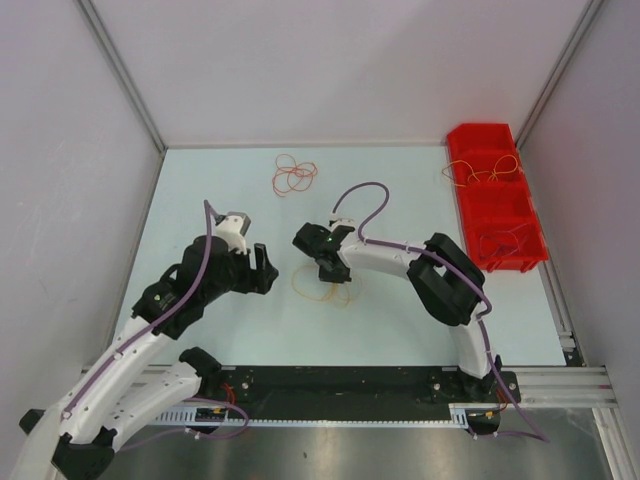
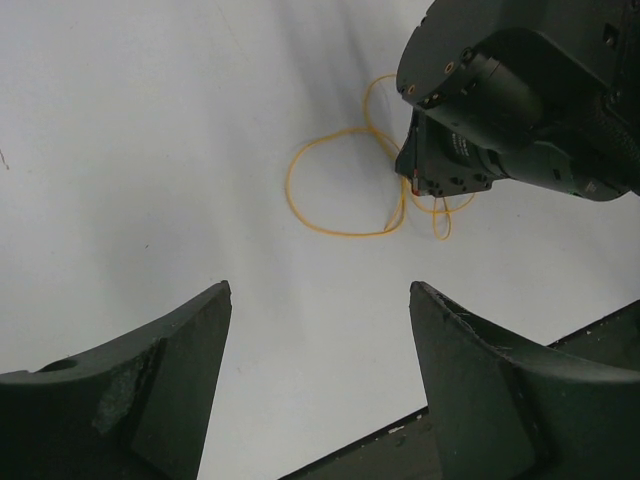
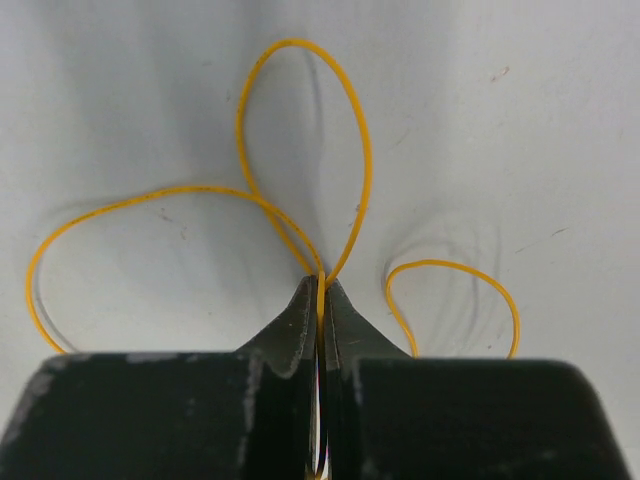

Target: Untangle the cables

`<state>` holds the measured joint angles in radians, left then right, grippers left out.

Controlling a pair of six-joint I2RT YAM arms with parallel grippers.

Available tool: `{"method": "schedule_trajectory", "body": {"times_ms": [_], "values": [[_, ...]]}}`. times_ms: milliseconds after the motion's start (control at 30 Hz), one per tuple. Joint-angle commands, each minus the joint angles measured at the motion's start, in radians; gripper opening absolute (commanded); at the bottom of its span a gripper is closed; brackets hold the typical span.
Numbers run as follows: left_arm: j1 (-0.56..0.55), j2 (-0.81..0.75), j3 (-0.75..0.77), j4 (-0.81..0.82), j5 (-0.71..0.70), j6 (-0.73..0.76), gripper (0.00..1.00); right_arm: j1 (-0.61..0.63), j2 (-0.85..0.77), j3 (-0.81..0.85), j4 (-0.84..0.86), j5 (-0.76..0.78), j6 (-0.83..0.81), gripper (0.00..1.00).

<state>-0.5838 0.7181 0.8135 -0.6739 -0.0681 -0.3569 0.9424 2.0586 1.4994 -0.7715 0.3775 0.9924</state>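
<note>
Top view: yellow cable (image 1: 322, 290), loose flat loops, lies mid-surface (image 1: 420, 200) beneath the right pincer (image 1: 322, 268). A red-orange tangle (image 1: 295, 176) sits near the far edge, and more cables are in the red bin (image 1: 480, 130) at the right. The left pincer (image 1: 262, 270) is near, spread and empty. Left wrist view: left pincer (image 2: 320, 290) spread over bare surface; yellow cable (image 2: 289, 185) beyond it, with the right pincer (image 2: 412, 185) down on its crossing. Right wrist view: right pincer (image 3: 321, 290) pressed together, pinching the yellow cable (image 3: 296, 42) where the loops meet. Handling, judged: very light, thin, springy, slippery. Take hold at a crossing or a single strand; loops will likely trail.
</note>
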Motion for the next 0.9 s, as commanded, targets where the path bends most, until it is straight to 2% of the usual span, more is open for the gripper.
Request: {"method": "schedule_trajectory", "body": {"times_ms": [0, 233, 467, 667, 867], "values": [[0.004, 0.003, 0.0, 0.019, -0.009, 0.016, 0.77, -0.042, -0.055, -0.031, -0.006, 0.043, -0.049, 0.0], [0.004, 0.007, 0.0, 0.017, -0.024, 0.015, 0.77, -0.109, -0.23, -0.022, -0.003, 0.078, -0.126, 0.0], [0.004, 0.023, 0.001, 0.014, -0.039, 0.012, 0.77, -0.232, -0.385, -0.019, -0.006, 0.069, -0.208, 0.0], [0.004, 0.037, 0.001, 0.011, -0.047, 0.012, 0.77, -0.381, -0.506, 0.007, -0.011, 0.049, -0.277, 0.0], [0.004, 0.049, 0.001, 0.01, -0.053, 0.01, 0.77, -0.594, -0.572, 0.03, -0.009, 0.014, -0.362, 0.0]]}}
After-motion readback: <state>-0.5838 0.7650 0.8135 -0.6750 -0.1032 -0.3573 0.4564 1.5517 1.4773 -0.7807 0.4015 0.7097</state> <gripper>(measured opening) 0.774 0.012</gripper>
